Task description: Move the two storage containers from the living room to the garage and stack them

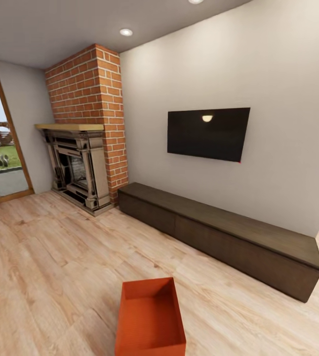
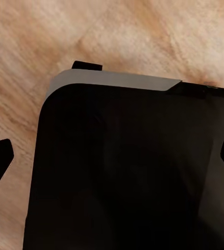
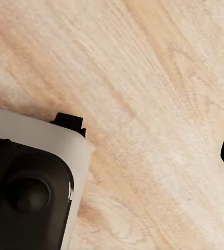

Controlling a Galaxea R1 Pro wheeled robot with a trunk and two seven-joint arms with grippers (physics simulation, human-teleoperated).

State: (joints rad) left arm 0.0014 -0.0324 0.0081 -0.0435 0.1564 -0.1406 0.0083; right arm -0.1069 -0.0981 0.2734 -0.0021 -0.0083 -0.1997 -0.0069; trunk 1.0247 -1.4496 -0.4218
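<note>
Head camera first: I see one storage container (image 1: 150, 319) sitting on the light wood-plank floor (image 1: 46, 257) of the living room, low in the picture and just left of centre. Its open top faces up, empty inside. Its long axis runs away from me, tilted slightly, with the far short wall toward the bench (image 1: 219, 232) and the near end cut off by the picture's bottom edge. Open planks lie all round it, wide to the left and between it and the bench. That long dark-brown bench hugs the pale wall under the black TV (image 1: 208, 132). The brick fireplace (image 1: 88, 123) stands at the bench's left end, and a glazed door (image 1: 1, 148) shows at far left.

Left wrist camera now: I look down on wood planks, with the robot's dark base (image 2: 127, 172) and its pale rim covering most of the picture. Dark finger tips sit at both side edges, wide apart, nothing between them.

Right wrist camera: planks again, a corner of the base (image 3: 28, 182), one dark tip at the edge. I cannot tell that claw's opening.
</note>
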